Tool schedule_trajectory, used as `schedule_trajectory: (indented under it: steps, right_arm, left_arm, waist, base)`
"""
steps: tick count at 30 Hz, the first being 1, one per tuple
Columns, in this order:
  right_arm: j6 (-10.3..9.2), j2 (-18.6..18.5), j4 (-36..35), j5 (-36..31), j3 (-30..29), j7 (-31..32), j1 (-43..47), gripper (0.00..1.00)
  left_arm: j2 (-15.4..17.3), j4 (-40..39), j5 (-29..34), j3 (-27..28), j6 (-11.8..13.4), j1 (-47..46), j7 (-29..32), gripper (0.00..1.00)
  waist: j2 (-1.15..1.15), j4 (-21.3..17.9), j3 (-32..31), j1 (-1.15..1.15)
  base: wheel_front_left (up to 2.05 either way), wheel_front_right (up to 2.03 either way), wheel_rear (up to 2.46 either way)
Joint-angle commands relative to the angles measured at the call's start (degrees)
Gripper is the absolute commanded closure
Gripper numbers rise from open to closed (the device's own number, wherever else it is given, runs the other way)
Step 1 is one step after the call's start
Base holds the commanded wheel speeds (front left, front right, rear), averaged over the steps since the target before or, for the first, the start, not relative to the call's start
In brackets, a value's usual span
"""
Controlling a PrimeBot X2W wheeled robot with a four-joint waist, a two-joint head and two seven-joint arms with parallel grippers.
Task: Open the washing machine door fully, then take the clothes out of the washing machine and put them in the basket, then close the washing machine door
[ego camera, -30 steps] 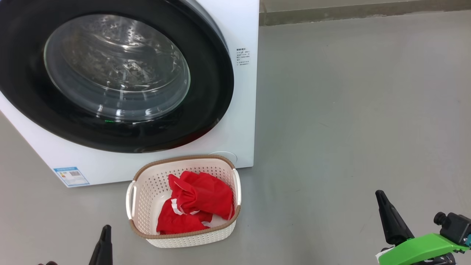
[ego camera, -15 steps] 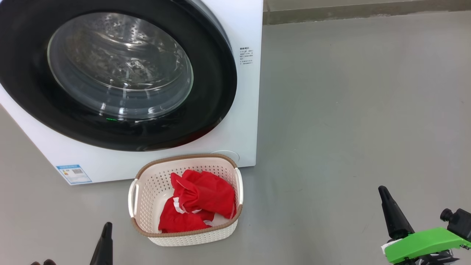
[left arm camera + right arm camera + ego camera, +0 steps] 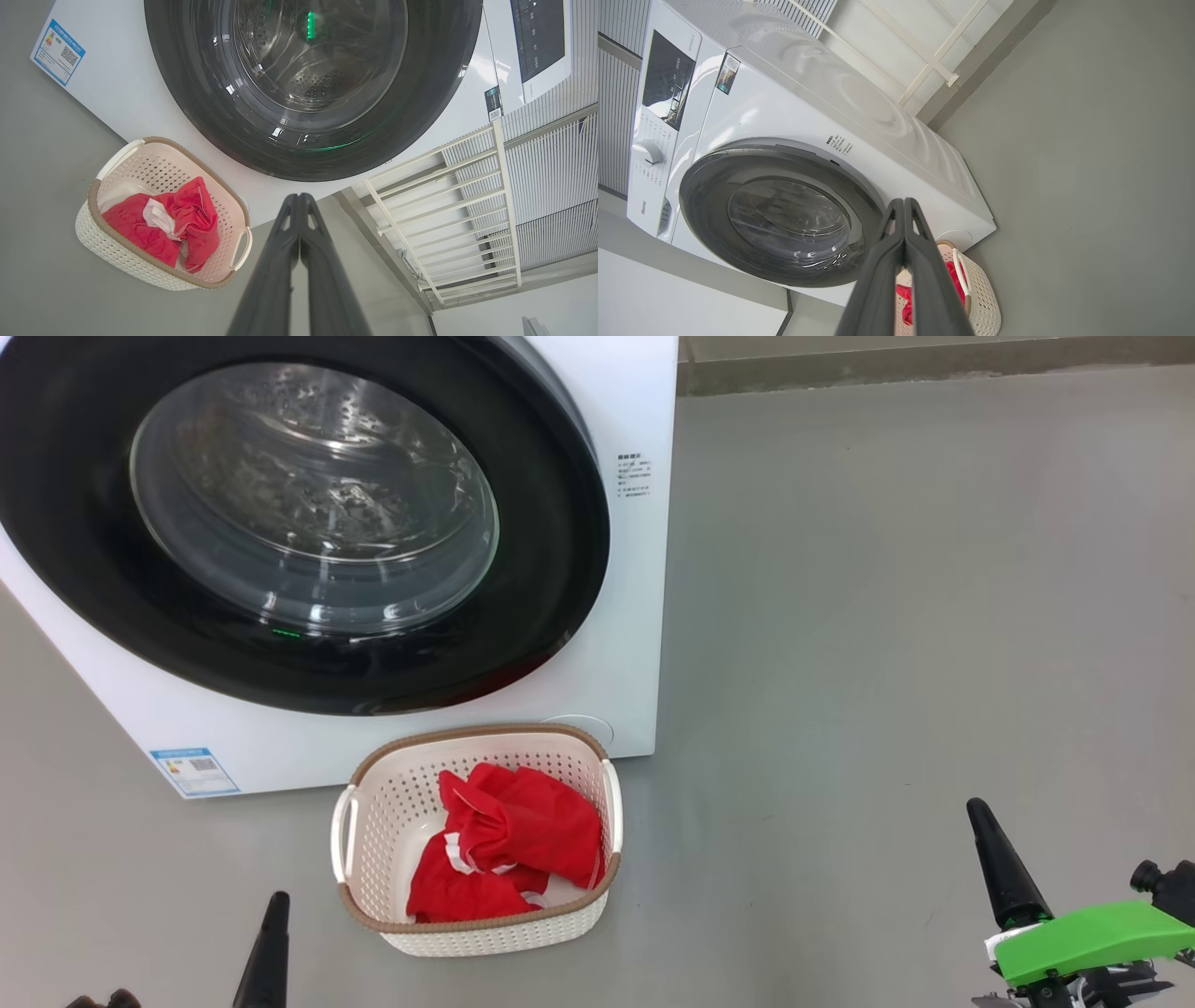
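Observation:
The white washing machine (image 3: 616, 616) stands at the upper left, its round black-rimmed door (image 3: 560, 551) shut flat against the front, with bare steel drum behind the glass. In front of it on the floor sits the cream basket (image 3: 369, 845) holding the red clothes (image 3: 509, 845). My left gripper (image 3: 275, 905) is at the bottom edge, left of the basket, fingers pressed together and holding nothing. My right gripper (image 3: 977, 807) is low at the right, well clear of the basket, also shut and empty. The wrist views show the door (image 3: 430, 93) (image 3: 705, 186), basket (image 3: 140, 273) (image 3: 985, 298), clothes (image 3: 196, 224) (image 3: 957, 275) and shut grippers (image 3: 299, 198) (image 3: 903, 203).
Grey floor (image 3: 915, 616) stretches wide to the right of the machine. A wall base (image 3: 887, 369) runs along the top. White slatted panels and a white frame (image 3: 467, 200) stand beside the machine. The control panel (image 3: 668, 79) and dial (image 3: 647, 153) are on the machine's upper front.
The whole head view has drifted slightly, so the camera moved. The right gripper sits a little higher and further right in view; door, basket and clothes stay as they were.

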Motion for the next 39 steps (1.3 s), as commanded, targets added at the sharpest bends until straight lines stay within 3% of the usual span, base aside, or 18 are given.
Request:
schedule_trajectory:
  steps: [1,39]
  right_arm:
    - [-0.03,-0.40,-1.24,1.73,0.07,0.34,-2.71,1.00]
    - [-0.05,1.01,-0.09,24.64,-3.04,6.66,-5.38,1.00]
  left_arm:
    - [0.64,-1.03,-1.66,1.03,-0.26,-2.87,0.51,1.00]
    - [0.72,0.55,-25.36,1.32,-0.38,-6.36,6.59,1.00]
  waist:
    - [0.00,0.06,0.02,0.00]
    - [0.00,1.58,0.42,0.00]
  base:
    - [0.00,0.00,0.00]
    - [0.00,0.00,0.00]
